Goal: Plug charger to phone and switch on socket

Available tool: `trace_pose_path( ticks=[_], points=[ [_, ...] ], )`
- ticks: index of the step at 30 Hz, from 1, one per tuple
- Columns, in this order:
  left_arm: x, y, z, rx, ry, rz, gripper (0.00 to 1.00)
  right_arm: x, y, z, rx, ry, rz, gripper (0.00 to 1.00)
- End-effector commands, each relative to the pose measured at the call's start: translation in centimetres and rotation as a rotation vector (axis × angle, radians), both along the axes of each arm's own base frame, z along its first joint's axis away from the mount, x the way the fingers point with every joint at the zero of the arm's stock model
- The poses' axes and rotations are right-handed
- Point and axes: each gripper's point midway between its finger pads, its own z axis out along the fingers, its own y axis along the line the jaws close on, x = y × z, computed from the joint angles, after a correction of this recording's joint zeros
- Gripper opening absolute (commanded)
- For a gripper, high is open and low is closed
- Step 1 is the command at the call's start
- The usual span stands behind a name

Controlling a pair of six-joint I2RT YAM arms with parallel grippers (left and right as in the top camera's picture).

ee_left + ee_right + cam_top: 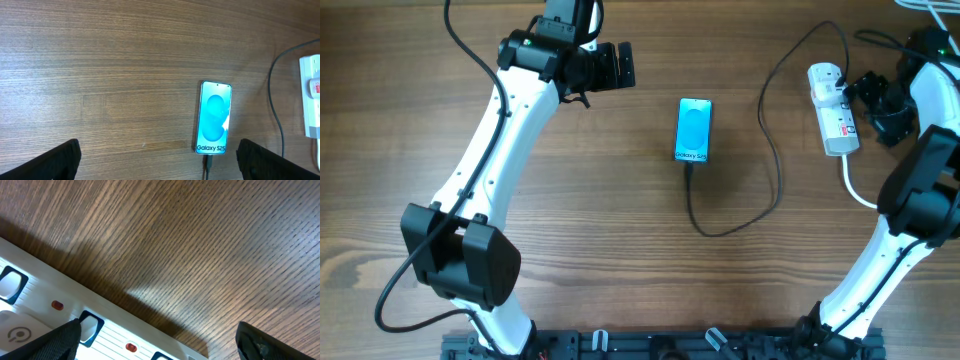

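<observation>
The phone lies flat at the table's middle, its teal screen up; it also shows in the left wrist view. The charger's thin black cable runs from the connector tip, which sits in the phone's lower edge, in a loop to a white adapter on the socket. My left gripper is open and empty, left of the phone and above it. My right gripper is open right beside the socket; its view shows the socket's white face, a rocker switch and small red marks.
The socket's thick white cord curves from its near end toward the right arm's base. The socket's edge with a red mark shows at the right of the left wrist view. The robots' black cables hang by both arms.
</observation>
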Motion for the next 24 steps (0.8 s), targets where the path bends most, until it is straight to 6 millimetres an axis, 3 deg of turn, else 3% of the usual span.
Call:
trace_pose_path(
  ticks=[1,7,14,24],
  points=[
    [0.0,0.2,-0.3,0.024,0.0,-0.007,0.99,0.3,0.9,-1.0,0.019,0.011,0.034,1.0],
    [0.0,0.2,-0.3,0.024,0.0,-0.007,1.0,-0.3,1.2,-2.6,0.028,0.02,0.035,1.0],
    [0.0,0.2,-0.3,0.024,0.0,-0.006,1.0,-0.5,2.2,-2.6,0.075,0.018,0.074,1.0],
    [0.0,0.2,-0.3,0.024,0.0,-0.007,1.0,0.0,5.9,-2.7,0.083,0.043,0.195,1.0]
  ],
)
